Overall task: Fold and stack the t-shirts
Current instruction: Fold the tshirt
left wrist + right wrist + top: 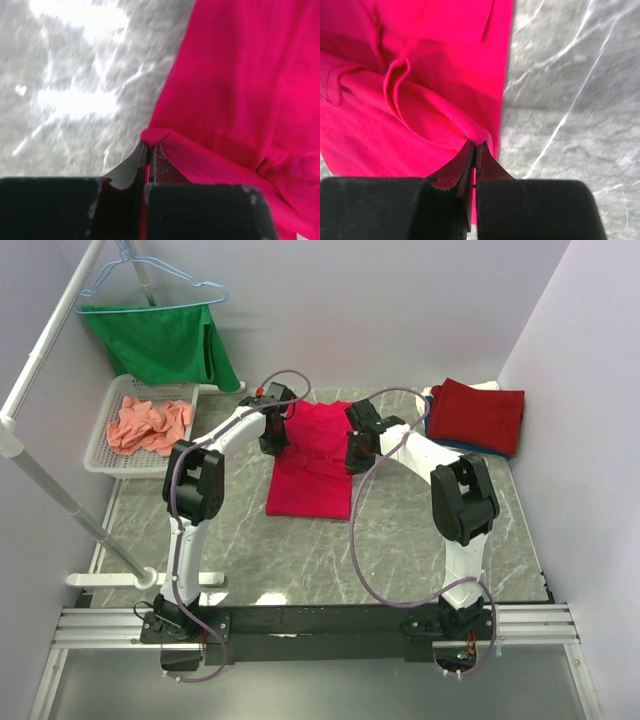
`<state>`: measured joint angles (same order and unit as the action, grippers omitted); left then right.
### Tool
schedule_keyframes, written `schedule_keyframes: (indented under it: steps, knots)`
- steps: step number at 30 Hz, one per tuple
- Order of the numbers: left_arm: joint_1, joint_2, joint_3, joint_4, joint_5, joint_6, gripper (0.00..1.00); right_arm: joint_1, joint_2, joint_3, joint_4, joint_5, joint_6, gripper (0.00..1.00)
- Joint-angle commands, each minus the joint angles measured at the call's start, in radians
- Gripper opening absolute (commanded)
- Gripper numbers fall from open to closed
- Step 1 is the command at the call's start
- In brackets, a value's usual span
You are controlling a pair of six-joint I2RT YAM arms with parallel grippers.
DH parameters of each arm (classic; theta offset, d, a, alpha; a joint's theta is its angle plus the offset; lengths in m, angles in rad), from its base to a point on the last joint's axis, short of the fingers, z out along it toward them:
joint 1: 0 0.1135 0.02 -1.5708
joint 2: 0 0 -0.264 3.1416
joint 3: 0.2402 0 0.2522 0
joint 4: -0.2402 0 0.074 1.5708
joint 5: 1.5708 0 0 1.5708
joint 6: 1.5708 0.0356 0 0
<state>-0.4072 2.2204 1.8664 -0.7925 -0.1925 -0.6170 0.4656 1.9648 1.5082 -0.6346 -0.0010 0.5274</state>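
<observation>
A bright pinkish-red t-shirt (312, 468) lies on the marble table at centre, its far part lifted and folded over. My left gripper (272, 445) is shut on its left edge; the wrist view shows the hem (200, 155) pinched between the fingertips (149, 145). My right gripper (357, 458) is shut on the right edge, cloth (420, 75) draped over its tips (475, 145). A dark red folded t-shirt (478, 413) lies at the back right on a blue one (470, 447), with white cloth (487, 387) behind. A salmon-orange t-shirt (148, 424) is crumpled in a white basket (100, 458).
A green cloth (160, 340) hangs on a blue hanger from a white rack (40, 370) at the back left. The rack's pole (80, 515) slants down to a foot near the left arm. A black rail (320, 620) runs along the near edge.
</observation>
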Motion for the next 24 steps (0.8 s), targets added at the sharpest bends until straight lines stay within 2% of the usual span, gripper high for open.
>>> schedule_keyframes:
  steps: [1, 3, 4, 5, 7, 12, 16, 23, 24]
  knots:
    - [0.033, 0.03, 0.099, 0.013, -0.01, 0.086, 0.11, -0.038, 0.025, 0.09, -0.079, 0.059, 0.015, 0.0]
    - [0.042, 0.007, 0.093, 0.068, -0.028, 0.088, 0.22, -0.054, 0.039, 0.106, -0.071, 0.075, 0.039, 0.13]
    - [0.047, -0.007, 0.083, 0.087, -0.057, 0.077, 0.32, -0.059, 0.039, 0.106, -0.056, 0.076, 0.066, 0.18]
    - [0.051, -0.022, 0.054, 0.119, -0.073, 0.071, 0.36, -0.065, 0.036, 0.103, -0.037, 0.076, 0.078, 0.28]
    - [0.067, -0.082, 0.022, 0.203, -0.123, 0.043, 0.44, -0.081, 0.036, 0.099, 0.024, 0.069, 0.112, 0.38]
    - [0.077, -0.209, -0.061, 0.317, -0.17, 0.058, 0.48, -0.099, 0.077, 0.194, 0.098, 0.029, 0.106, 0.41]
    - [0.074, -0.258, -0.116, 0.277, -0.116, 0.068, 0.47, -0.09, 0.114, 0.288, 0.003, 0.041, 0.088, 0.38]
    - [0.056, -0.382, -0.32, 0.274, 0.018, 0.094, 0.41, 0.005, -0.001, 0.107, -0.016, 0.058, 0.06, 0.37]
    - [0.051, -0.39, -0.337, 0.274, 0.04, 0.099, 0.36, 0.016, -0.009, 0.093, -0.02, 0.067, 0.06, 0.37]
